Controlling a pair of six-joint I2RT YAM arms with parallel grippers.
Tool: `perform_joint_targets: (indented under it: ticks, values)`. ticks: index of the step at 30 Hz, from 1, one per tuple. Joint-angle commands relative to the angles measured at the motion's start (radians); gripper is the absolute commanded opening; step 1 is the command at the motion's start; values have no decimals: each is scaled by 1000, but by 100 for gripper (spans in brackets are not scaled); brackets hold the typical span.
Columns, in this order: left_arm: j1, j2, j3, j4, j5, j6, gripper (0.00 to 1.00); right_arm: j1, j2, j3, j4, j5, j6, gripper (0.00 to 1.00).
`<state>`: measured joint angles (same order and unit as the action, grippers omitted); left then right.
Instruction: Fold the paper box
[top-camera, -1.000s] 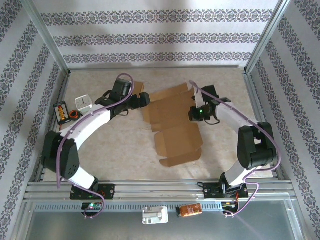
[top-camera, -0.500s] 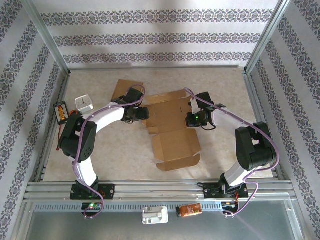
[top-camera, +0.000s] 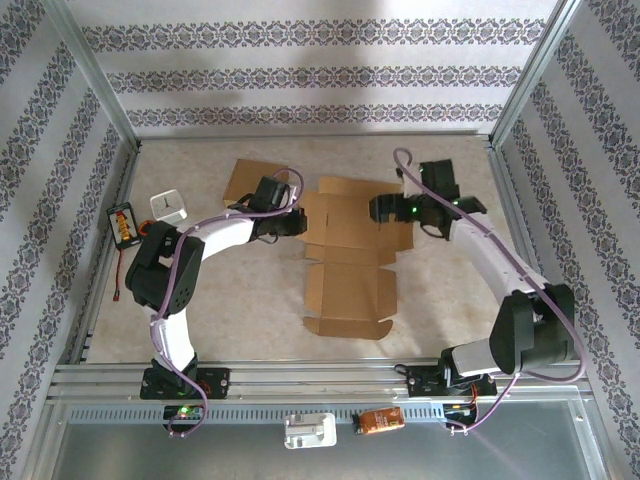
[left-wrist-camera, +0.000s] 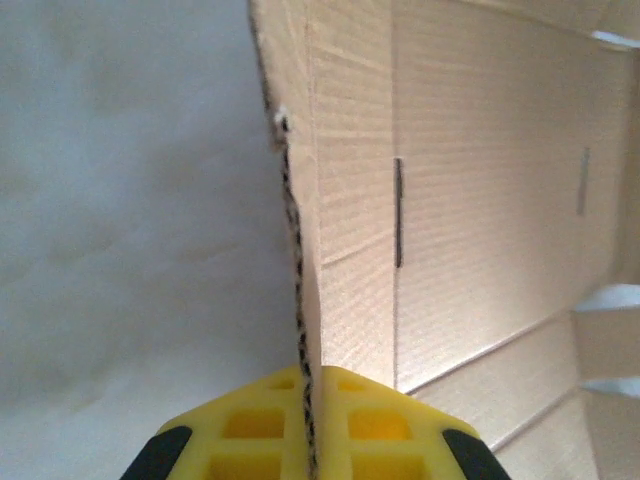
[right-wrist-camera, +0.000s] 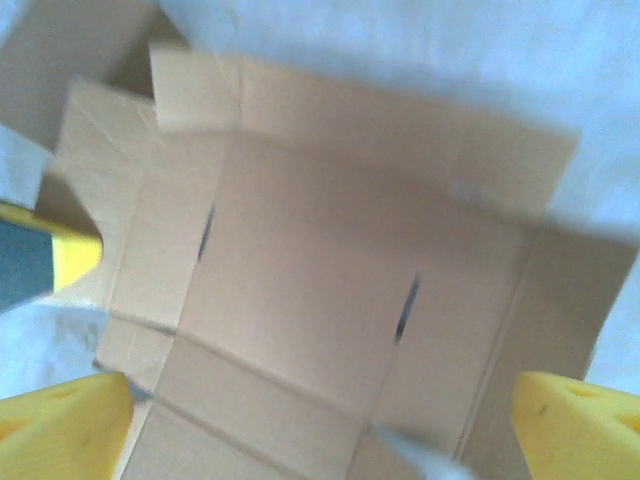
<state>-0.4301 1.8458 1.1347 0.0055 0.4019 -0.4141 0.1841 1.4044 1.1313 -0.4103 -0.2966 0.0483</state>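
Fig.: L gripper (left-wrist-camera: 310, 420) – I pinched the box (top-camera: 345, 268) by its edge, jaws pressed together on the cardboard; rest of the sheet ran ahead and to the right of the grip. R gripper (right-wrist-camera: 320, 425) – I hovered w/ jaws spread wide, box lying flat directly below them.

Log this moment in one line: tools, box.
left tool: shut on paper box left edge | right tool: open, above its right side | fold: mostly flat, not closed
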Motion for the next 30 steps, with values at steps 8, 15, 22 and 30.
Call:
perform_joint_targets:
  ticks: [8,15,22,30]
  values:
    - [6,-95,-197,687,169,317,0,-41,154,268,-106,-79,-889,97]
    - [6,-95,-213,706,219,388,0,-129,309,421,-245,-269,-1021,94]
    - [6,-96,-196,647,205,421,0,-122,410,494,-255,-299,-1031,57]
    - [6,-108,-174,586,149,437,0,-96,310,398,-165,-210,-1037,37]
